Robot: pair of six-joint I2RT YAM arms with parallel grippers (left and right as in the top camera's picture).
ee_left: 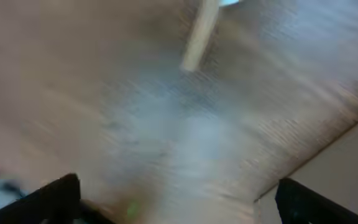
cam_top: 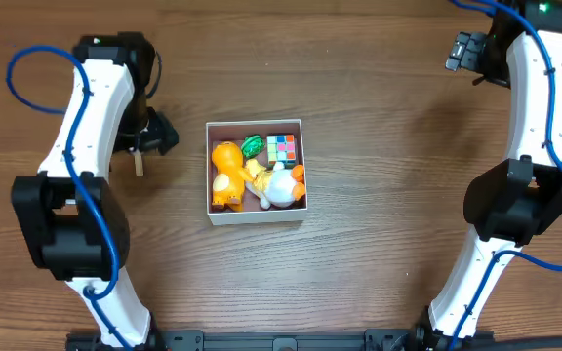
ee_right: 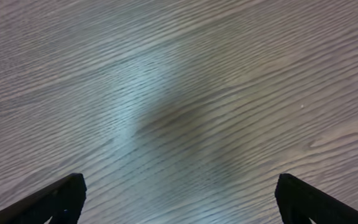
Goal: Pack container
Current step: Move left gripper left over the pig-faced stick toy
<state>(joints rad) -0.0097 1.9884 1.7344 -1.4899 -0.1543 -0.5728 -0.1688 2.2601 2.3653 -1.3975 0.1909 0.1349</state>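
Status: the container (cam_top: 256,216) sits mid-bench, roughly halfway between the near and far edges. Four items lie inside: an orange toy (cam_top: 225,174), a white-and-orange toy (cam_top: 279,188), a colour cube (cam_top: 281,148) and a small green piece (cam_top: 253,146). The box looks nearly full, so we judge packing largely done.

One candidate is left outside: a pale stick (cam_top: 138,162) on the bench toward the left edge, just beside the left gripper (cam_top: 156,136). We cannot say whether it belongs in the box.

Left gripper: fingers spread wide in its wrist view, nothing between them. Right gripper (cam_top: 468,54): near the far right corner, fingers likewise spread, only bare wood below.

Poorly seen:
- The left wrist view is heavily blurred. The stick shows there only as a pale bar at the top, its upper end cut off.
- The green piece is too small for us to identify.
- The two toys overlap and hide the box floor beneath them.
- We see no lid anywhere.
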